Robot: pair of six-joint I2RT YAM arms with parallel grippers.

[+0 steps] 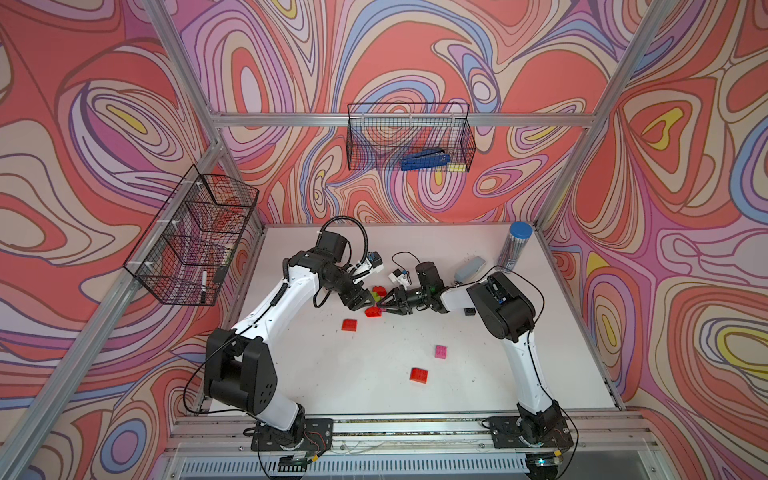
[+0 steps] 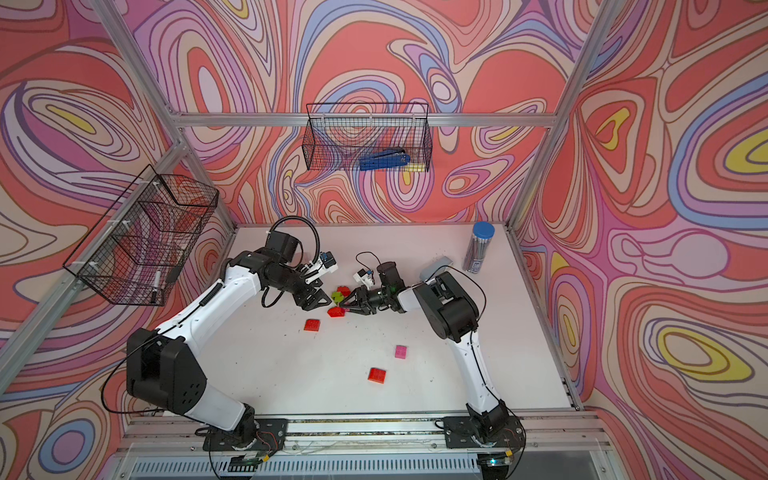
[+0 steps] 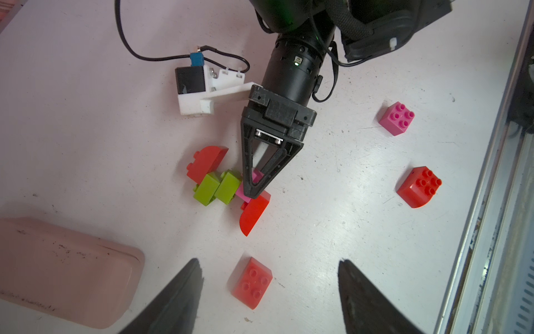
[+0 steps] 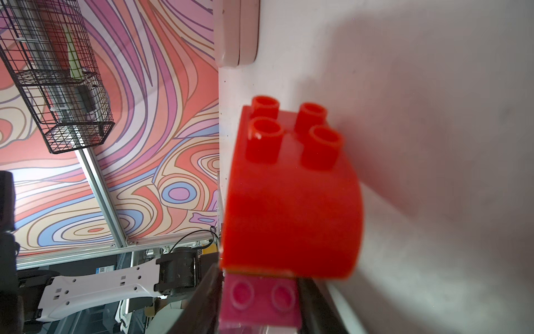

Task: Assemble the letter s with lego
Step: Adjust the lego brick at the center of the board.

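Right gripper (image 3: 254,191) pinching the pink brick (image 4: 260,300) of the lego chain (image 3: 219,188) lying on the table (image 3: 86,130), apparently to press it onto the adjoining curved red brick (image 3: 254,215); left gripper (image 3: 269,261), jaws spread and empty, hangs near the chain, probably ready to steady it.

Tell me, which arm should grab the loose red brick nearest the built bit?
Probably left: the left gripper is open with that red brick lined up between its fingertips, while the right gripper is clamped on the build's pink brick.
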